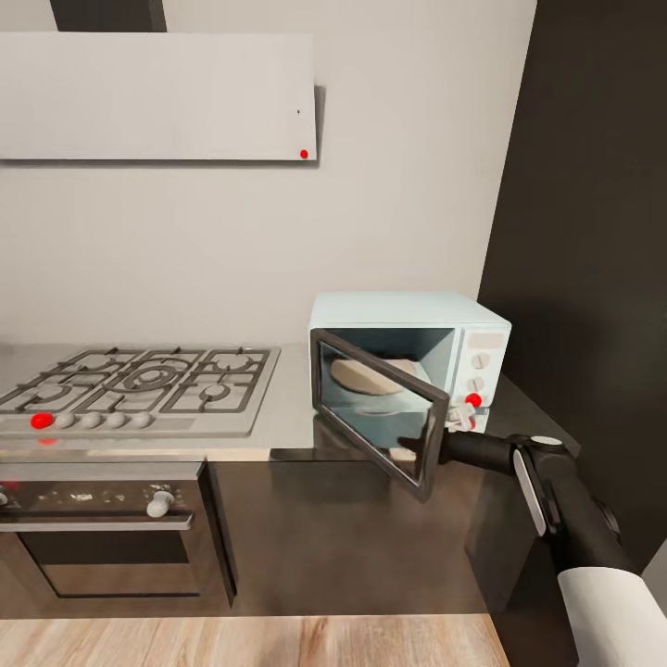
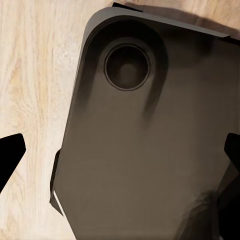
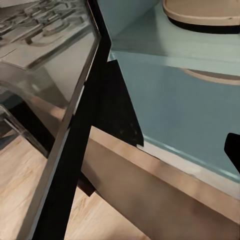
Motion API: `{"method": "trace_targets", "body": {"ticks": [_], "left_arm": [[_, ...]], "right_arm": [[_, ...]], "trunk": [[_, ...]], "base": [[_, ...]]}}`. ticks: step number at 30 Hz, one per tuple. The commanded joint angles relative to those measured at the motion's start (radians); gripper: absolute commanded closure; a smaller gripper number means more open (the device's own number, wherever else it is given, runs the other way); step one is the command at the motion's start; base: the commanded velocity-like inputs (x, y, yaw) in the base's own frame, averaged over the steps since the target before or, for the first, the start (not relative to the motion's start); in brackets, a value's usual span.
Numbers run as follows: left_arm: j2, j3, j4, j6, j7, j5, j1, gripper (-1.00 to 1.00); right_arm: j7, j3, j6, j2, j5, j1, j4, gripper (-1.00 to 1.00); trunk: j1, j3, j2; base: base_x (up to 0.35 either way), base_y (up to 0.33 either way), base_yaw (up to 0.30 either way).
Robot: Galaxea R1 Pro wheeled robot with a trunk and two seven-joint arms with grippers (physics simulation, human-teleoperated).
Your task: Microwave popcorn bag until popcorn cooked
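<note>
with the popcorn bag [image 1: 373,375] already inside the microwave [image 1: 482,320], the right tool [image 1: 443,451], grip state unclear, should swing the door [image 1: 375,408] shut squarely.

Right arm shell: matte black, rounded tubular right forearm [image 1: 579,519], with a narrow white strip along its near side.
Upper section: smooth white cylindrical sleeve segment [image 1: 621,616] at the near right.
Wrist: slim black cylindrical link [image 1: 477,451].
Base: dark grey rounded base plate [image 2: 150,150] with a round recessed socket [image 2: 127,67].
Left fingers: black pointed left fingertips [image 2: 10,155].
</note>
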Motion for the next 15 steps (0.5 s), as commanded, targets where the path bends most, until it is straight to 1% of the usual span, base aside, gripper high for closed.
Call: {"method": "trace_targets", "body": {"ticks": [1,8,15], "left_arm": [[0.000,0.006,0.000,-0.002,0.001,0.000,0.000,-1.00],[0.000,0.006,0.000,-0.002,0.001,0.000,0.000,-1.00],[0.000,0.006,0.000,-0.002,0.001,0.000,0.000,-1.00]], "right_arm": [[0.009,-0.002,0.006,0.001,0.007,-0.001,-0.001,-1.00],[0.010,-0.002,0.006,0.001,0.008,-0.001,0.000,-1.00],[0.010,-0.002,0.006,0.000,0.010,-0.001,-0.001,-1.00]], "trunk": [[0.000,-0.001,-0.001],[0.000,-0.001,-0.001],[0.000,-0.001,-0.001]], "base": [[0.000,0.000,0.000],[0.000,0.007,0.000],[0.000,0.090,0.000]]}}
